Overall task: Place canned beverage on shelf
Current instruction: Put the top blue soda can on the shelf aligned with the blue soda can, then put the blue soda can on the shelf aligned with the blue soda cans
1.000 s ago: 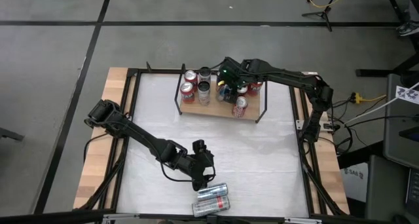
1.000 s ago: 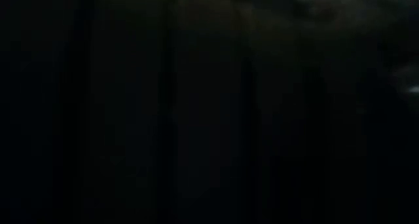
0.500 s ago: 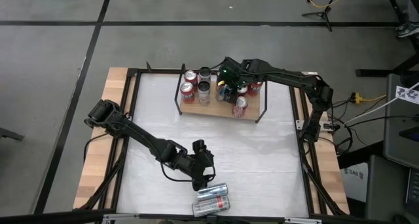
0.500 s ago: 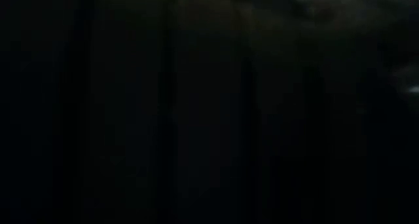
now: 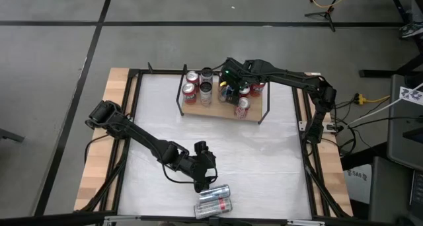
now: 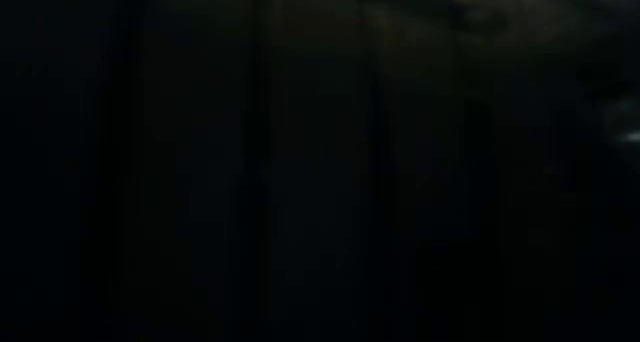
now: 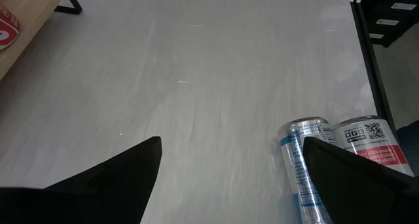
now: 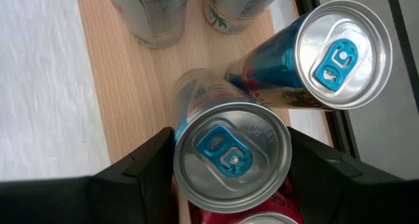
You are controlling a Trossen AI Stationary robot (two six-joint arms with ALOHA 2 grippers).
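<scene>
Lying nearest the table's front edge, well apart from the shelf, are two cans on their sides, touching each other: a silver can with blue stripes and a silver can with a red band. The red-banded one carries a QR code and small black print on white, but none of it can be read. The left gripper hovers just beside them on the shelf side, its fingers spread wide with nothing between them; the striped can sits off toward one finger rather than centred in the gap.

Farther off, on the shelf, the right gripper has its two fingers against either side of an upright blue-tabbed can, apparently gripping it; whether its base is already down on the board cannot be seen. Just beside it stands a blue can, tilted in this view, with two more cans beyond and a red can close under the gripper; the overhead view shows several red cans and two silver ones on the shelf. Their labels are too partial to read.

To finish well, I judge the right gripper should settle the can flat on bare wood before opening, then lift straight up so the neighbours are not knocked. The low view is dark and shows nothing.
</scene>
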